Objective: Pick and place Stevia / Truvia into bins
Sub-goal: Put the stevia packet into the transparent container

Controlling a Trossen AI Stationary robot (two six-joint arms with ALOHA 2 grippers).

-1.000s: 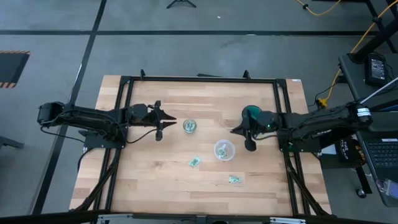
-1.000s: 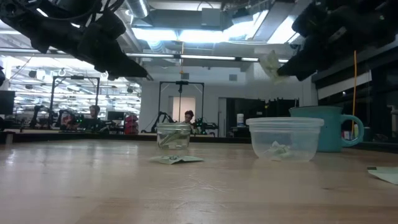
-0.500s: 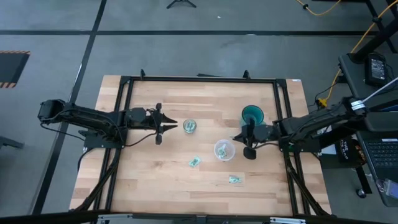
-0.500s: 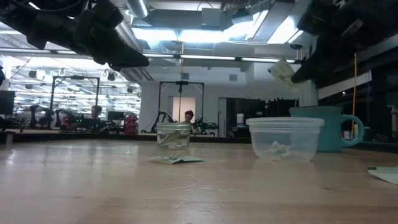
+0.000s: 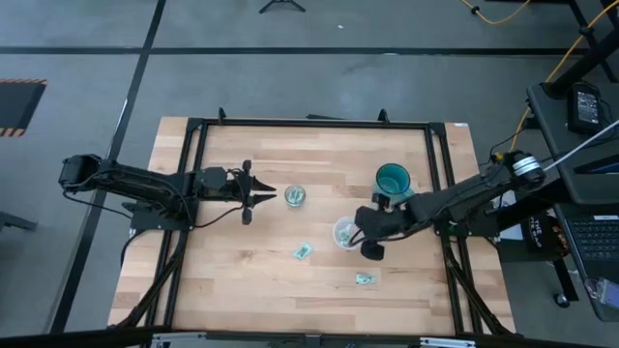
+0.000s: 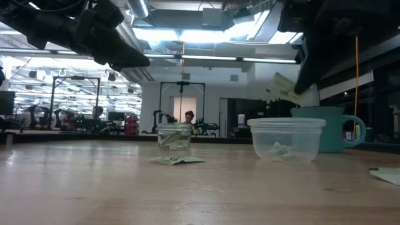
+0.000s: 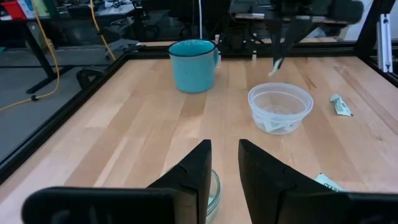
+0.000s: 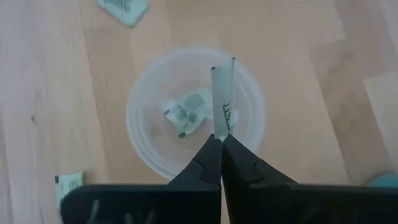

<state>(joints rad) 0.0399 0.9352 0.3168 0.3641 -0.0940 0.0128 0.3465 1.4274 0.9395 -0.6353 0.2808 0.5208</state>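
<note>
My right gripper (image 8: 221,142) is shut on a light green and white Stevia packet (image 8: 222,93) above the wide clear plastic cup (image 5: 345,234), which has packets (image 8: 188,112) lying in it. In the low view the held packet (image 6: 283,86) hangs in the air over the cup (image 6: 286,140). My left gripper (image 5: 267,196) hovers open and empty just left of the little glass jar (image 5: 295,196), which holds packets. Two loose packets (image 5: 304,251) (image 5: 365,279) lie flat on the table. My right gripper pinches one short end of the packet (image 8: 219,129) between its two fingertips. The fingers slant down from the table's right side. The packet sticks out past the fingertips, tilted, lifted clear above the cup's opening.
A teal mug (image 5: 393,179) stands just behind and to the right of the plastic cup. A black frame (image 5: 309,123) runs around the wooden tabletop. Bare wood lies toward the near edge around the loose packets.
My right gripper has carried the packet from beside the teal mug toward the table's near edge and left, and now stands over the plastic cup. The packet has stayed in its hold, clear of the table.
</note>
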